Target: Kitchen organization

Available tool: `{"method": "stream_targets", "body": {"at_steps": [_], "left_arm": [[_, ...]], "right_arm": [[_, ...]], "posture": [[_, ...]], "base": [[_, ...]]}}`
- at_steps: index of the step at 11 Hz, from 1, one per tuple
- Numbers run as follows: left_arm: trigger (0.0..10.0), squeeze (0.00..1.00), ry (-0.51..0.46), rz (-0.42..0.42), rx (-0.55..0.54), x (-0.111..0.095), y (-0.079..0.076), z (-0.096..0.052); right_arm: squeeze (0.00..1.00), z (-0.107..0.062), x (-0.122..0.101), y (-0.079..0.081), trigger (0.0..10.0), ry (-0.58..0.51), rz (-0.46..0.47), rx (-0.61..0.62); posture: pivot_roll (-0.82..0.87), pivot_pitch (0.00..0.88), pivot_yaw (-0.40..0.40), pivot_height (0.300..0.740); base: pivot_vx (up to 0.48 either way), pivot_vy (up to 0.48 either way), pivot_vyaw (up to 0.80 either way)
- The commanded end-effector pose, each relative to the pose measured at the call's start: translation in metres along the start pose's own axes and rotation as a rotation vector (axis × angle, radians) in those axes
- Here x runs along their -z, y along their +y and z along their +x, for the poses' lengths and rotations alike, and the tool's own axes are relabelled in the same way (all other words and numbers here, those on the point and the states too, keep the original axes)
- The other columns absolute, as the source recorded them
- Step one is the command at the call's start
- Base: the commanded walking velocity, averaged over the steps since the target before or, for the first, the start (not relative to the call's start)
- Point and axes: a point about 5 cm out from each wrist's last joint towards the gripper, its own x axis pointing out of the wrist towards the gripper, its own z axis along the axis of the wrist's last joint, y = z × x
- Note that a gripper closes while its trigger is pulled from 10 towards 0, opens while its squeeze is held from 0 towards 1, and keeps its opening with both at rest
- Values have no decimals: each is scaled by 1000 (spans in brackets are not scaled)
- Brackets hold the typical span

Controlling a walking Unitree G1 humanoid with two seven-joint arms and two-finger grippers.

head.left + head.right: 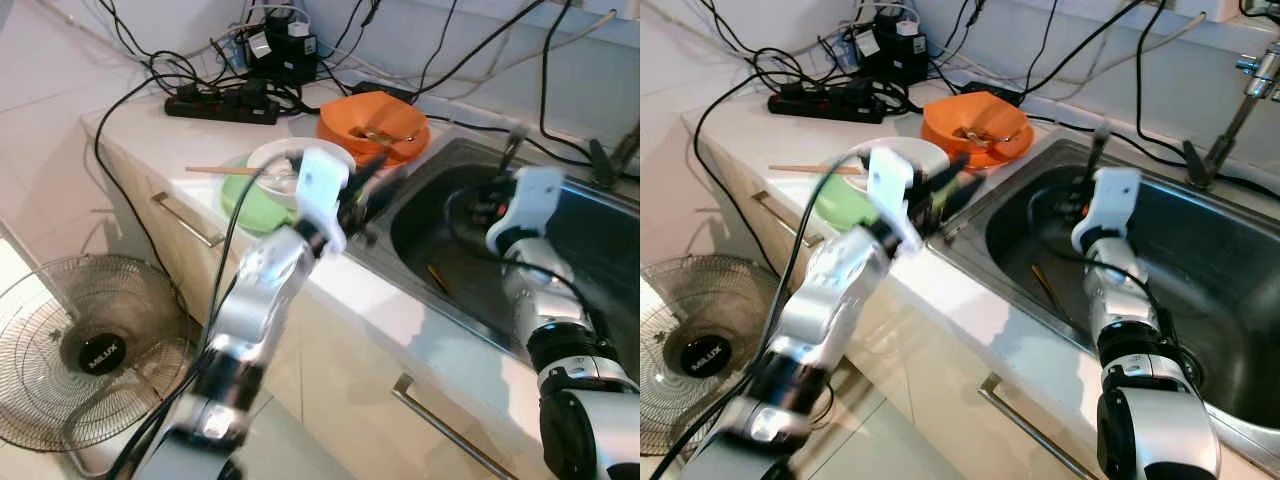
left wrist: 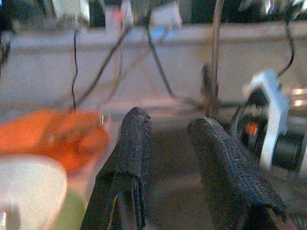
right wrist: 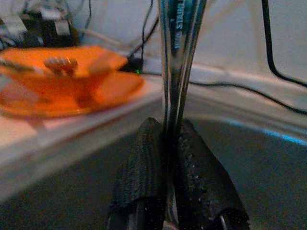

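My right gripper (image 1: 496, 200) is over the steel sink (image 1: 600, 250), shut on a metal utensil handle (image 3: 178, 52) that stands upright between its fingers (image 3: 144, 158). My left gripper (image 1: 370, 187) hovers at the sink's near-left rim, open with nothing between its fingers (image 2: 132, 143). Right beside it a white bowl (image 1: 285, 165) rests on a green plate (image 1: 248, 207), with wooden chopsticks (image 1: 213, 171) lying across. An orange bowl (image 1: 372, 125) holding utensils sits behind, at the sink's corner.
A thin stick (image 1: 437, 278) lies on the sink floor. A power strip (image 1: 222, 105) and tangled cables crowd the back of the counter. The faucet (image 1: 1240, 100) stands at the far right. A floor fan (image 1: 90, 350) is beside the cabinet.
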Motion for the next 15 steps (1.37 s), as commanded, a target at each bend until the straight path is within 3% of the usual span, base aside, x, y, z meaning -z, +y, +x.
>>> {"method": "stream_targets", "body": {"at_steps": [1, 4, 7, 11, 12, 13, 15], "left_arm": [[10000, 0, 60, -20, 37, 10, -3, -8], [10000, 0, 180, -75, 63, 33, -7, -25], [10000, 0, 239, -80, 65, 42, -7, -34], [10000, 0, 244, -59, 40, 43, -5, -31], [10000, 0, 239, -59, 27, 44, -4, -30], [10000, 0, 230, -39, -5, 46, -2, -31], [10000, 0, 229, -17, -84, 55, 7, -42]], "right_arm": [[0, 4, -3, -6, 10000, 15, -35, 21], [0, -1, 18, -12, 10000, 151, -94, 57], [0, -6, 32, -9, 10000, 234, -116, 57], [0, -7, 38, -3, 10000, 265, -114, 45], [176, -8, 40, -1, 10000, 272, -110, 40], [843, -8, 42, 0, 10000, 277, -104, 36], [820, -9, 44, 3, 10000, 284, -106, 31]], "posture": [[201, 0, 0, 740], [207, 0, -4, 740], [212, 0, -4, 740], [211, 0, -5, 740], [211, 0, -5, 740], [215, 0, -8, 740], [218, 0, -10, 740]], "base": [[0, 0, 0], [0, 0, 0], [0, 0, 0], [0, 0, 0], [0, 0, 0], [0, 0, 0], [0, 0, 0]]}}
